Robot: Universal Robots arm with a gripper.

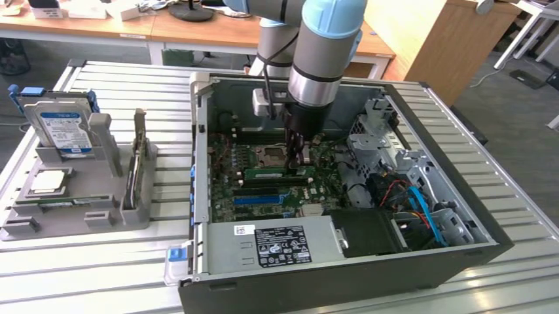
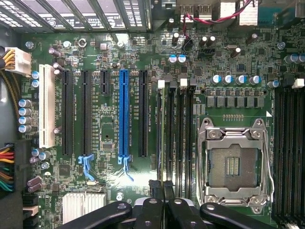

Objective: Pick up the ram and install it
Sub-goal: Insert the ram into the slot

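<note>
The ram (image 2: pixel 167 129) stands on its thin edge in a long slot on the green board (image 2: pixel 109 138) inside the computer case (image 1: pixel 262 288). The gripper (image 2: pixel 162 187) sits right over one end of it, pinched nearly closed. I can't tell if it grips the ram or only presses on it. In the exterior view, the arm (image 1: pixel 319 59) hides part of the ram.

Robotics lab or test workshop in an office-type room. A robot arm (image 1: pixel 325 59) stands over an open PC case (image 1: pixel 349 288) on a slatted metal worktop (image 1: pixel 88 275), bare motherboard (image 2: pixel 109 119) inside. A grey parts holder (image 1: pixel 52 226) beside the case carries a hard drive (image 1: pixel 63 127) and a CPU (image 1: pixel 50 183). Cluttered wooden desks (image 1: pixel 105 29) behind, grey floor (image 1: pixel 515 111).
</note>
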